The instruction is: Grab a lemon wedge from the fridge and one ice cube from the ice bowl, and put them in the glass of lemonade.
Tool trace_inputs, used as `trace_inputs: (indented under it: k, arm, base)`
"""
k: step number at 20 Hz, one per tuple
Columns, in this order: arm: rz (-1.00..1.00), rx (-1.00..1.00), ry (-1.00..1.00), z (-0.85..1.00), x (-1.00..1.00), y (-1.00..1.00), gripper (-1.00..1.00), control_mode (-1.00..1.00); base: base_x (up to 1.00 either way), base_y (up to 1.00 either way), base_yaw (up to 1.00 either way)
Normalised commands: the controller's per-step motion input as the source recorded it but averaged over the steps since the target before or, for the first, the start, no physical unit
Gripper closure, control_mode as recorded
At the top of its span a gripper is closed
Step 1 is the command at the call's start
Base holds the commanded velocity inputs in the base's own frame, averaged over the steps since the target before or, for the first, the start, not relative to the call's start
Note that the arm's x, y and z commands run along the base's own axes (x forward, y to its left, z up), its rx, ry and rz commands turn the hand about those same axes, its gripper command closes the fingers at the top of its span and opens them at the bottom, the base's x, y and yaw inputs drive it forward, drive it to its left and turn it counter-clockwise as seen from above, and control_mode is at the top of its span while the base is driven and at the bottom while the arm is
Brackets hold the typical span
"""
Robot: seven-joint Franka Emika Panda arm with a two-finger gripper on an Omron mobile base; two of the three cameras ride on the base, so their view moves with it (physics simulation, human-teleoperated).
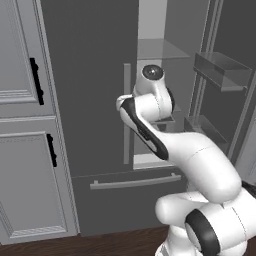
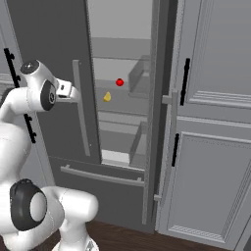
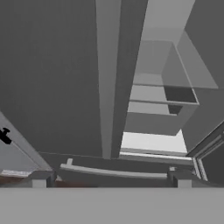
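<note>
Gripper (image 2: 73, 91) first: it sits level at the end of the arm, right beside the bar handle (image 2: 81, 108) of the closed left door, pointing forward at that door, with the opening off to the right. Its jaws are not clear in either base view, and the hand view catches just the two tips at the bottom edge, well apart, nothing between them, so it looks wide and empty, though I would not swear to the exact spread.

Now the big picture. The fridge (image 2: 54, 39) stands with its right door (image 2: 159, 112) swung out toward us, and that is why the shelves are on show at all; the left door is shut, and the lower drawer with its long handle (image 2: 102, 176) is closed below. Paneled cabinets (image 2: 215, 122) flank the fridge on either side.

Inside, a glass shelf (image 2: 117, 104) carries the goods at about gripper height, which explains the raised, folded posture of the arm. Door bins (image 1: 222, 70) hang clear and empty-looking on the open door.

Smallest last: a red fruit (image 2: 119, 82) sits further back, and the lemon wedge (image 2: 107, 97) rests nearer the front of that shelf, point up, well apart from the gripper. My read: the reach in has yet to happen, and the shut left door crowds the approach.
</note>
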Motion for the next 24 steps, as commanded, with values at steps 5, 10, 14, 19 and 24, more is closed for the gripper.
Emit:
trace_inputs:
  k: [5,10,14,19,24]
  arm:
    - [0.00,0.00,-0.04,-0.14,0.76,-0.01,-1.00,-1.00]
    - [0.00,0.00,0.01,-0.13,0.86,0.00,-1.00,-1.00]
    - [0.00,0.00,0.05,-0.21,0.80,0.00,-1.00,-1.00]
    - [0.00,0.00,0.02,-0.21,0.70,0.00,-1.00,-1.00]
    - [0.00,0.00,0.00,-0.21,0.49,0.09,-1.00,-1.00]
  base:
    - [0.00,0.00,0.00]
    - [0.00,0.00,0.00]
    - [0.00,0.00,0.00]
    - [0.00,0.00,0.00]
    - [0.00,0.00,0.00]
